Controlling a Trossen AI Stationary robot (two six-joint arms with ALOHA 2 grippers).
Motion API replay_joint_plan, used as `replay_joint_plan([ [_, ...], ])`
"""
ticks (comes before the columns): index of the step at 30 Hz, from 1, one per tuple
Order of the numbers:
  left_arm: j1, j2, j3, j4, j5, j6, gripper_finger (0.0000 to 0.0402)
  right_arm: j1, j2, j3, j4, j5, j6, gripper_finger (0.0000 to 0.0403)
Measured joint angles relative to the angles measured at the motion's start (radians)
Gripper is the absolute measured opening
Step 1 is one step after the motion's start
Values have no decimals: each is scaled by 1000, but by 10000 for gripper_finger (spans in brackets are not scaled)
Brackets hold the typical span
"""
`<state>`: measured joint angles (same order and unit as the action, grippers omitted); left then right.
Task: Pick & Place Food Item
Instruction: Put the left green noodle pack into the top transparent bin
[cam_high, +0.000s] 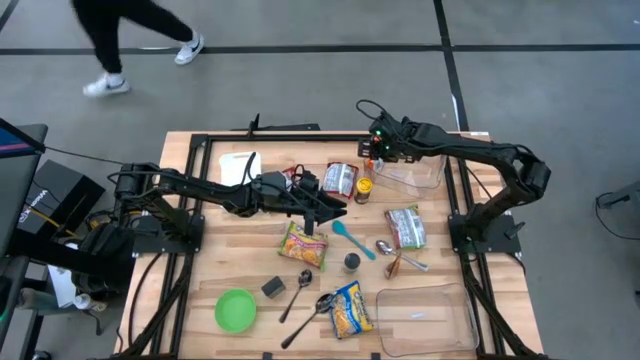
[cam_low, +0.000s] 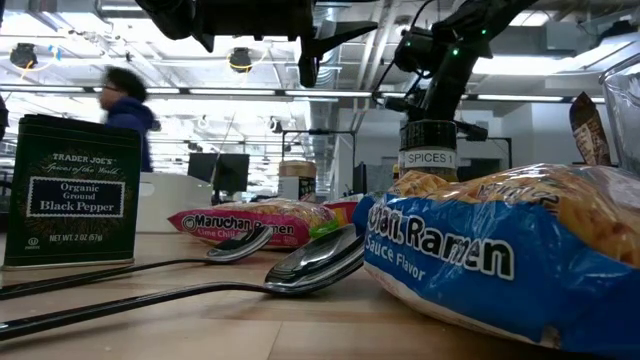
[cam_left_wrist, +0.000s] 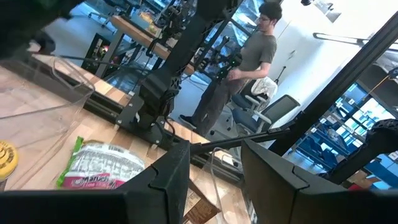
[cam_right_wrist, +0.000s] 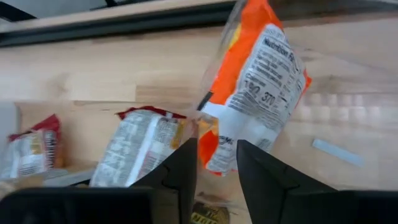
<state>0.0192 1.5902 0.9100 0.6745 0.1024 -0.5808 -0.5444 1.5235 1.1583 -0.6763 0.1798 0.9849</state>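
We note the left gripper (cam_high: 335, 212) at mid-table, arm stretched out high, fingers (cam_left_wrist: 163, 180) parted. The right gripper (cam_right_wrist: 216, 163), arm bent, shows a narrow gap between its fingers.

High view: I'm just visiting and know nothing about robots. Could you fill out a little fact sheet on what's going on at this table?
Surface: wooden table
Left arm: reaching over the table's middle, jaws open and empty
Right arm: at the far edge beside a clear tub, an orange packet just in front of it
Food lying about: yellow ramen packet, blue ramen packet, spice jar
Other items: green bowl, spoons, second clear tub
People: one person walking beyond the table
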Motion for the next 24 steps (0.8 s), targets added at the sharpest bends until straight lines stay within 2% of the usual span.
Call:
replay_joint_plan([
  [5,6,0,0,-38,0,0,140,1,-56,1,-2,0,-2,107],
  [12,6,0,0,-71,41,1,140,28,-168,1,6,-21,-83,107],
  [19,6,0,0,-77,167,4,140,108,-262,1,4,-64,-263,107],
  [24,0,0,0,-147,277,42,140,191,-301,1,0,-83,-313,107],
])
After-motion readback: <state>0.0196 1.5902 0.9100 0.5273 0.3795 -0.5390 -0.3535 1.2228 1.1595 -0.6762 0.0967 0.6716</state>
